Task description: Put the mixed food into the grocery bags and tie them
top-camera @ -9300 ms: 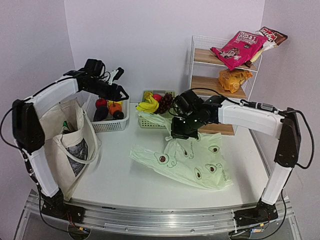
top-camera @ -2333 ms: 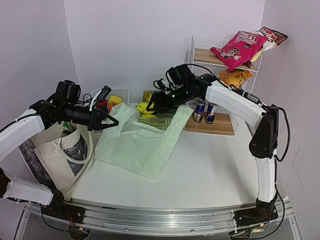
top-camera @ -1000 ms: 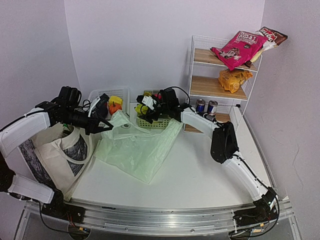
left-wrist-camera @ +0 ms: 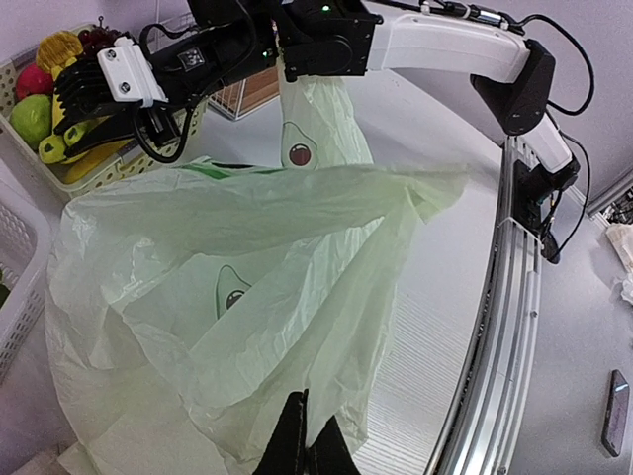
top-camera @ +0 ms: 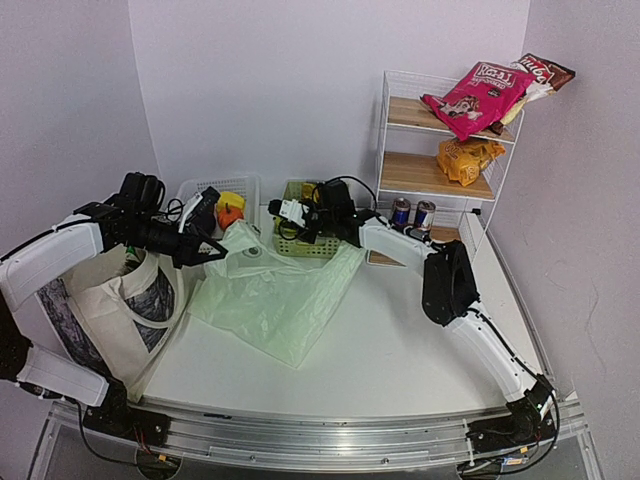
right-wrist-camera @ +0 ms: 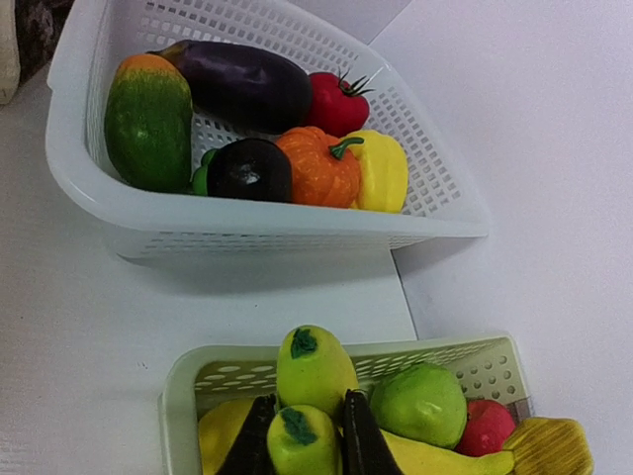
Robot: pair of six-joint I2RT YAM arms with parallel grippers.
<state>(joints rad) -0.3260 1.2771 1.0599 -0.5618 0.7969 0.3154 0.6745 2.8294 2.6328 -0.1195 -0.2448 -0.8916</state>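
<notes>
My left gripper (left-wrist-camera: 307, 421) is shut on the edge of the pale-green avocado-print plastic bag (left-wrist-camera: 247, 297), holding it up and spread over the table (top-camera: 280, 300). My right gripper (right-wrist-camera: 307, 394) reaches into the green fruit basket (right-wrist-camera: 188, 381). Its fingers press on either side of a yellow banana tip (right-wrist-camera: 300, 445), with a second banana (right-wrist-camera: 315, 361) just behind. From above, the right gripper (top-camera: 283, 212) is at the basket's left end. The cream canvas tote (top-camera: 110, 300) stands under my left arm. Snack packets (top-camera: 475, 95) and two cans (top-camera: 412, 213) sit on the wire shelf.
A white basket (right-wrist-camera: 297, 223) of vegetables stands next to the fruit basket, at the back left. A green apple (right-wrist-camera: 420, 404) and a red one (right-wrist-camera: 490, 427) lie beside the bananas. The wire shelf (top-camera: 385, 130) stands at the back right.
My right gripper's fingers have closed in on the banana in the fruit basket. The left gripper has closed on the plastic bag and holds it up.
</notes>
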